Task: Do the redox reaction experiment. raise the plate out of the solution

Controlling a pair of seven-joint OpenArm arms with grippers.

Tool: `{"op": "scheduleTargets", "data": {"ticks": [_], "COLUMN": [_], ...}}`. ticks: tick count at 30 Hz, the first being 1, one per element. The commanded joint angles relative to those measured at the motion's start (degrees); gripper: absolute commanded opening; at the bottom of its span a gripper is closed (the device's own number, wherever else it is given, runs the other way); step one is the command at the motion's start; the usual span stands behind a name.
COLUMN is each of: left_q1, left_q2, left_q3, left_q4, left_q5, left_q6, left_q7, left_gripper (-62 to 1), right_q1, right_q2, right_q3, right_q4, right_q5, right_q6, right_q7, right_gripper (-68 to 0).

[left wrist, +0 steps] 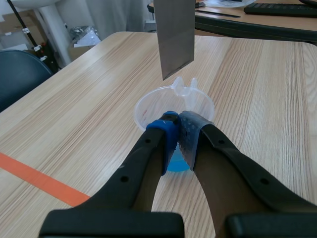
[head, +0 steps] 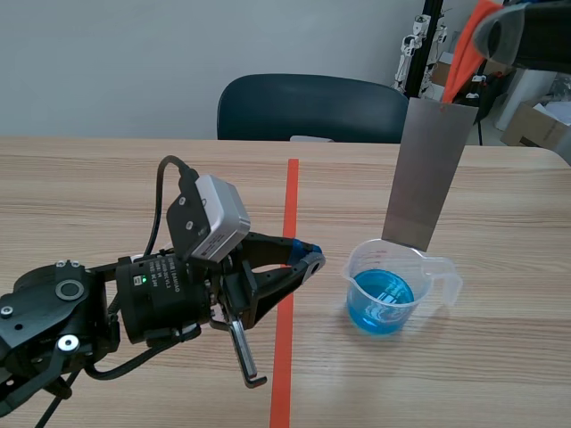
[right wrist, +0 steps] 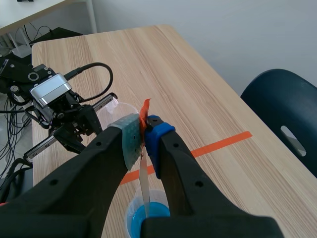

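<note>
1. Clearly, a clear plastic measuring cup (head: 360, 267) with a spout and a side handle is seen standing on the tabletop (head: 134, 196); a shallow pool of blue solution (head: 382, 301) is held in its lower part.
2. The grey metal plate (head: 426, 174) is held upright over the cup. In the left wrist view its lower edge is seen above the rim, clear of the blue liquid.
3. The orange strip that the plate hangs from is clamped between the right jaws, the dotted pads (right wrist: 130, 136) being pressed on either side of it, with its end showing just above them.
4. The right arm (head: 535, 36) is seen raised across the far right of the scene view, well above the tabletop.
5. The left jaws are closed on nothing, their blue and grey-green tips brought together. They are raised over the tabletop, just beside the cup on its left side, with the plate ahead of and above them.
6. The left arm (head: 80, 312) is seen held above the tabletop, its tips reaching across an orange-red tape line (head: 287, 383).
7. A dark chair (head: 308, 107) is seen behind the far edge of the tabletop.
</note>
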State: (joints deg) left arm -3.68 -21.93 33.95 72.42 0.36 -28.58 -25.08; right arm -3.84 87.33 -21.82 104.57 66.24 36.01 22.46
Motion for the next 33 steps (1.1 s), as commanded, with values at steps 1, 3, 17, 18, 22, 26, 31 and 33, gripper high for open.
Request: {"op": "scheduleTargets", "data": {"ticks": [1, 3, 17, 18, 22, 26, 31, 33], "left_q1": [-0.3, -0.3, -0.3, -0.3, -0.3, -0.3, -0.3, -0.3], "left_q2": [0.3, 0.3, 0.3, 0.3, 0.3, 0.3, 0.3, 0.3], "left_q3": [-0.4, -0.4, -0.6, -0.6, -0.6, -0.6, -0.6, -0.6], "left_q4": [0.7, 0.7, 0.7, 0.7, 0.7, 0.7, 0.7, 0.7], "left_q5": [-0.9, -0.9, -1.5, -1.5, -1.5, -1.5, -1.5, -1.5], "left_q6": [0.1, 0.1, 0.1, 0.1, 0.1, 0.1, 0.1, 0.1], "left_q7": [-0.8, -0.8, -0.8, -0.8, -0.8, -0.8, -0.8, -0.9], "left_gripper": [-58.2, -58.2, -58.2, -58.2, -58.2, -58.2, -58.2, -58.2], "right_q1": [0.7, 0.7, 0.7, 0.7, 0.7, 0.7, 0.7, 0.7], "right_q2": [0.6, 0.6, 0.6, 0.6, 0.6, 0.6, 0.6, 0.6], "right_q3": [0.8, 0.8, 0.8, 0.8, 0.8, 0.8, 0.8, 0.8], "right_q4": [0.4, 0.4, 0.4, 0.4, 0.4, 0.4, 0.4, 0.4], "right_q5": [0.9, 0.9, 0.9, 0.9, 0.8, 0.2, 0.2, 0.2], "right_q6": [0.0, 0.0, 0.0, 0.0, 0.0, -0.4, -0.4, -0.4], "right_q7": [1.0, 1.0, 1.0, 1.0, 1.0, 0.8, 0.9, 0.9], "right_gripper": [-67.3, -67.3, -67.3, -67.3, -67.3, -67.3, -67.3, -67.3]}}
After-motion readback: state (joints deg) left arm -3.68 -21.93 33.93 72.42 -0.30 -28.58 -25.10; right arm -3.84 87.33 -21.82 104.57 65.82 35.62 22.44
